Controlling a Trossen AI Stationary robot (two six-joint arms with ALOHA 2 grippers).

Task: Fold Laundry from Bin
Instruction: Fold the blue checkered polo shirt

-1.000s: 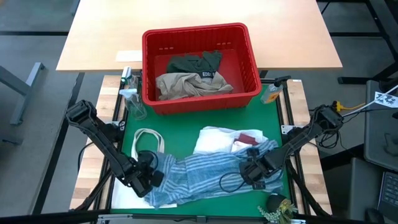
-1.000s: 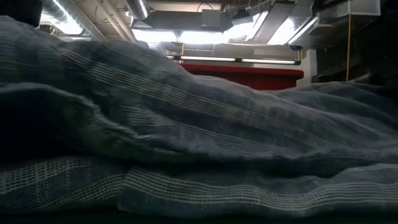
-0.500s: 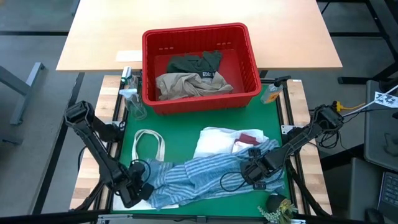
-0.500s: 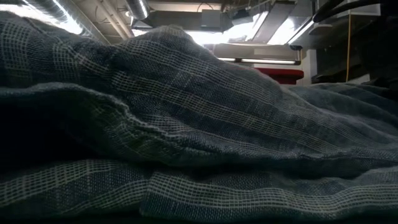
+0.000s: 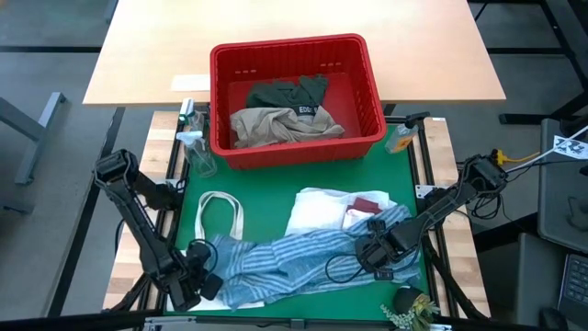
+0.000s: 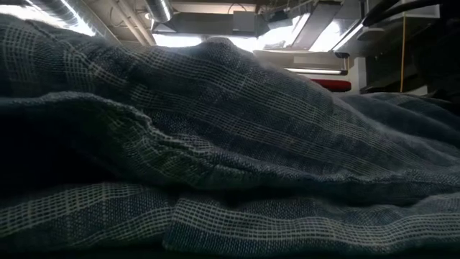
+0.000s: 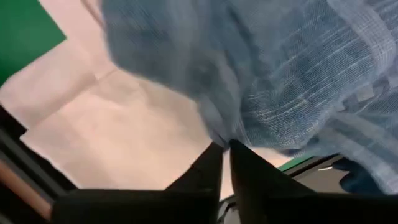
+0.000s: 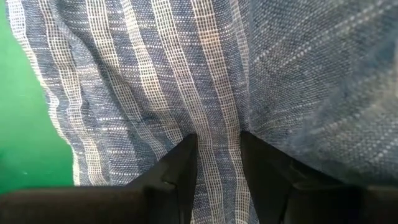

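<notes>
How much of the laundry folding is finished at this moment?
Done: nothing looks folded. White cloth and a maroon piece are out, crumpled on the mat. In hand: the striped cloth is gripped by the left pincer, the right pincer part open over it. Left: tan cloth and green cloth lie in the bin.

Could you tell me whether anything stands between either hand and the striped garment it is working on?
Nothing visible does: the left hand pinches the striped garment directly, and the right hand's fingers are apart over it.

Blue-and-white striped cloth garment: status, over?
Left gripper pinching striped garment's edge, near-left corner. Right gripper part open over its other end. White cloth bundle lies partly beneath. Red plastic bin clear behind.
</notes>
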